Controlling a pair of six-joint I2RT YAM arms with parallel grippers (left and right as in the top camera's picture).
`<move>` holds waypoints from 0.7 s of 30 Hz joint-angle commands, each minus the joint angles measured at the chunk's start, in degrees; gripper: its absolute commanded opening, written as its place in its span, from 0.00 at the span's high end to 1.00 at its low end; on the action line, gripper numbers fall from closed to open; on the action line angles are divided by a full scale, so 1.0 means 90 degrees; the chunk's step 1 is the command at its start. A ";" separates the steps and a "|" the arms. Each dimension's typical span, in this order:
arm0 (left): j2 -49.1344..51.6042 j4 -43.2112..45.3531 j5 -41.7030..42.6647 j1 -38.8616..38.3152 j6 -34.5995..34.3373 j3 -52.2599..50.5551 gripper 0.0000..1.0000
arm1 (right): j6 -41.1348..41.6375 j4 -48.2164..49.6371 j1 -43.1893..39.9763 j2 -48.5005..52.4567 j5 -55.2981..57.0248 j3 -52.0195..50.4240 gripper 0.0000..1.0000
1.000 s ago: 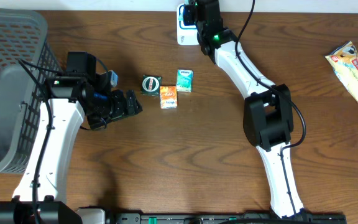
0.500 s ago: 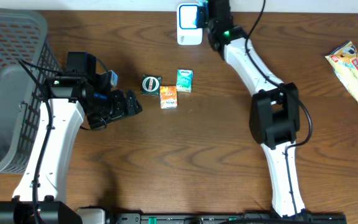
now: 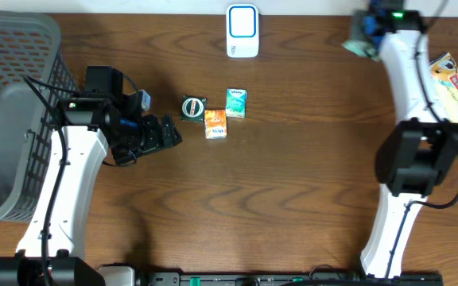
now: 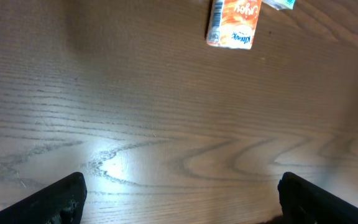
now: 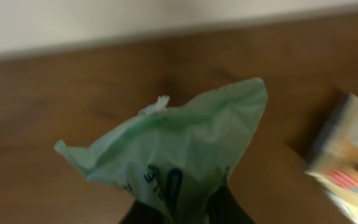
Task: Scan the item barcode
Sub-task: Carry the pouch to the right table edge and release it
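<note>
Right end effector [image 5: 185, 210] is clamped shut on the lower end of a thin green packet [image 5: 179, 146], which fans upward out of the dark fingers. In the overhead view this packet hangs over the back of the surface [image 3: 293, 183], right of centre, well apart from the white scanner [image 3: 242, 30] that stands at the top centre, and near a yellow snack packet [image 3: 454, 89] lying flat.

Judging by that position, the step in hand is carrying the item, not presenting it: nothing is held over the scanner face. Whether this packet needs scanning or is bound for the spot beside the yellow one cannot be told. A scan would call for swinging it leftward and turning its printed code toward the scanner.

Left end effector [image 3: 168, 133] rests wide open and empty, well above the wood, close to a square dark green packet, an orange box [image 3: 215, 123] and a green tissue pack [image 3: 236, 102], with a grey basket [image 3: 22, 48] to its left.

No barcode shows on the held packet; the wrist picture is blurred, and the packet's print is cut off by the fingers.
</note>
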 commanded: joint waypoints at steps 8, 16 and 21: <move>0.0046 -0.0015 0.0034 -0.0015 0.0085 -0.0012 0.02 | -0.0571 -0.0342 -0.1384 -0.0027 -0.0313 -0.0967 0.26; 0.0046 -0.0015 0.0034 -0.0015 0.0085 -0.0012 0.02 | -0.0185 -0.0214 -0.1824 -0.0027 -0.0381 -0.1775 0.01; 0.0046 -0.0015 0.0034 -0.0015 0.0085 -0.0012 0.02 | -0.0187 -0.0272 -0.1749 -0.0029 -0.1093 -0.1802 0.03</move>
